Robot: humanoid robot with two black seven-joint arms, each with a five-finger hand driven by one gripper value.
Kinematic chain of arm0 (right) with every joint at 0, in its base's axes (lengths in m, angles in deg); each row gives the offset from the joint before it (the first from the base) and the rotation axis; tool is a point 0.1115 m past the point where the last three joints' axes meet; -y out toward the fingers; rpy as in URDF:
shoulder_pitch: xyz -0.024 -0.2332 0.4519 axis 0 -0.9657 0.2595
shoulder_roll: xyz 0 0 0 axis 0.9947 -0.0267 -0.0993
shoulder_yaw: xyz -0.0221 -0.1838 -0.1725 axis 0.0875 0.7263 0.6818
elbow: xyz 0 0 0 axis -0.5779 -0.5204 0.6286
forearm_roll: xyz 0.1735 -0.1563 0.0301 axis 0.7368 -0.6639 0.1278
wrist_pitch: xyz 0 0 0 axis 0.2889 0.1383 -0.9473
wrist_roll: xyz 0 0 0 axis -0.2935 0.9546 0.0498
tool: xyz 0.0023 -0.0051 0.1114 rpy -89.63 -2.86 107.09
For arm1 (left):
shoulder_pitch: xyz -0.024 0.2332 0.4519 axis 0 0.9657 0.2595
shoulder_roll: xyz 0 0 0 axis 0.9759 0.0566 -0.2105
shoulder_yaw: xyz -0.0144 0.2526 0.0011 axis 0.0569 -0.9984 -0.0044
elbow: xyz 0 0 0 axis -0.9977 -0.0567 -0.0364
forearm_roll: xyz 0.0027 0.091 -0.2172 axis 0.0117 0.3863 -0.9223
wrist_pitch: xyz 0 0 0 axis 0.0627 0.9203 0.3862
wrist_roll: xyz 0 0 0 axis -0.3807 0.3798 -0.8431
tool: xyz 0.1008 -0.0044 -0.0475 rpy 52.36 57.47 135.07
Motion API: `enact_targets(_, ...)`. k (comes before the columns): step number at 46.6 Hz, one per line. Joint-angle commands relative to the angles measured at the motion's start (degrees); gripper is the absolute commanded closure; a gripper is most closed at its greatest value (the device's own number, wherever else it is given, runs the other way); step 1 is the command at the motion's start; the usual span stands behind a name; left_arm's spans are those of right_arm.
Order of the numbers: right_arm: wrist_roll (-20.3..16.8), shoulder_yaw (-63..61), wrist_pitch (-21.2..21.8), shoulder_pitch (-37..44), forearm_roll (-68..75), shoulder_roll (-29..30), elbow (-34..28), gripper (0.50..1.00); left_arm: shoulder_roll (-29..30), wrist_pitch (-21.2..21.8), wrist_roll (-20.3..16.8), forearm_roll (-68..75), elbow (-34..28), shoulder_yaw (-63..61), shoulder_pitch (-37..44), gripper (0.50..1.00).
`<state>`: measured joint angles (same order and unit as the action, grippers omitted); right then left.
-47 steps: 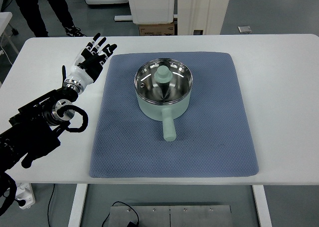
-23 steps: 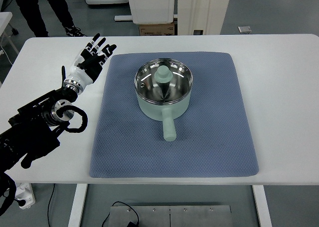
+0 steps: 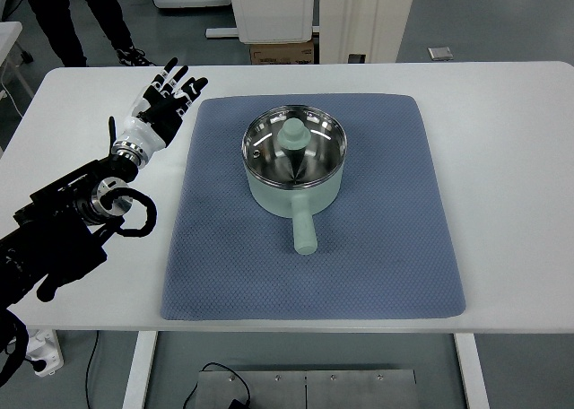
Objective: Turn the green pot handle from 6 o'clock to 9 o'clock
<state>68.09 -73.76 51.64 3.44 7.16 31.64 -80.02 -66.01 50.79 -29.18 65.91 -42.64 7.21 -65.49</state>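
- Reaching comes first: our left hand [image 3: 164,102] hovers at the pot's [image 3: 295,171] 10 o'clock, fingers spread, holding nothing.
- We should push the handle [image 3: 303,230] (at 6 o'clock) near its tip, clockwise.

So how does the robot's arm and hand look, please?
Only the left arm shows. It is black and boxy, with a looped black cable near the forearm and a silver ring at the wrist. The left hand has a white base, black fingers and white patches on the finger segments.

Green pot [image 3: 294,187]: matt enamel-like outside, glossy polished metal inside. Mat [image 3: 377,221]: blue cloth, rough dimpled weave. Worktop [image 3: 511,158]: smooth matt white.
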Motion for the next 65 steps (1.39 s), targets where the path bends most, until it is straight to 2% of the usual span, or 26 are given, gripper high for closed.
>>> enact_targets(1, 0.0, 0.0, 0.0, 0.0, 0.0, 0.0, 0.0, 0.5, 0.0, -0.1, 0.0, 0.0, 0.0, 0.0, 0.0, 0.5)
enact_targets(23, 0.0, 0.0, 0.0, 0.0, 0.0, 0.0, 0.0, 0.5, 2.0, -0.6, 0.0, 1.4, 0.1, 0.3, -1.0, 0.5)
enact_targets(34, 0.0, 0.0, 0.0, 0.0, 0.0, 0.0, 0.0, 0.5, 4.1, -0.7, 0.0, 1.6, 2.1, 0.2, -1.4, 0.5)
enact_targets(42, 0.0, 0.0, 0.0, 0.0, 0.0, 0.0, 0.0, 0.5, 8.2, -0.1, -0.4, 4.5, 9.6, 0.2, -1.8, 0.5)
enact_targets(50, 0.0, 0.0, 0.0, 0.0, 0.0, 0.0, 0.0, 0.5, 12.7, 0.3, -3.9, 10.1, 18.4, 0.2, -2.6, 0.5)
enact_targets(65, 0.0, 0.0, 0.0, 0.0, 0.0, 0.0, 0.0, 0.5, 19.5, 0.4, -4.1, 14.4, 30.3, -0.1, -5.0, 0.5)
